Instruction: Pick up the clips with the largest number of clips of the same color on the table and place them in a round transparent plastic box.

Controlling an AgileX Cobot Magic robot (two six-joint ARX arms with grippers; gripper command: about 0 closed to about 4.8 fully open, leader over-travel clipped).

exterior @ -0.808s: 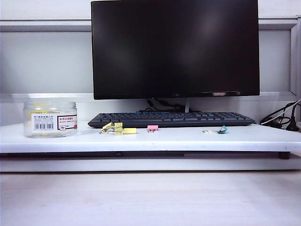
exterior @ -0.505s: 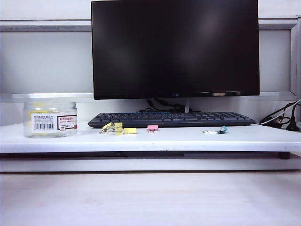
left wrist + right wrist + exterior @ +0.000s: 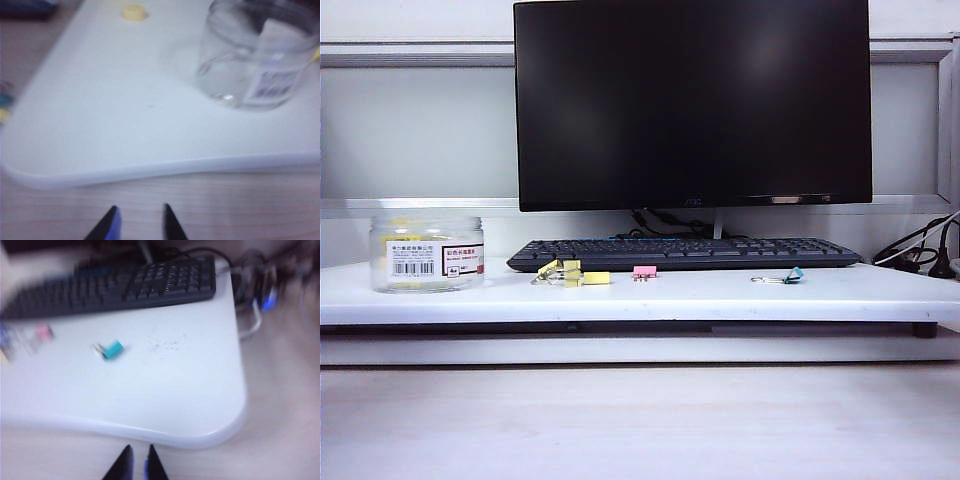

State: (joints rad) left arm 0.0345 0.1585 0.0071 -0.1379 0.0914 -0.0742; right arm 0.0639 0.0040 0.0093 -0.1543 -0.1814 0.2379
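Nothing has moved; the clips lie far from both tools: left tool partly open, right tool shut, both empty

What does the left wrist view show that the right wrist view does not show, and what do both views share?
Only the left wrist view shows the round transparent plastic box, a small yellow round thing beyond it, and the left gripper, jaws apart and empty.

Only the right wrist view shows the keyboard, a teal clip, a pink clip, cables, and the right gripper, its tips nearly together.

Both show the white board and the wooden table under the grippers.
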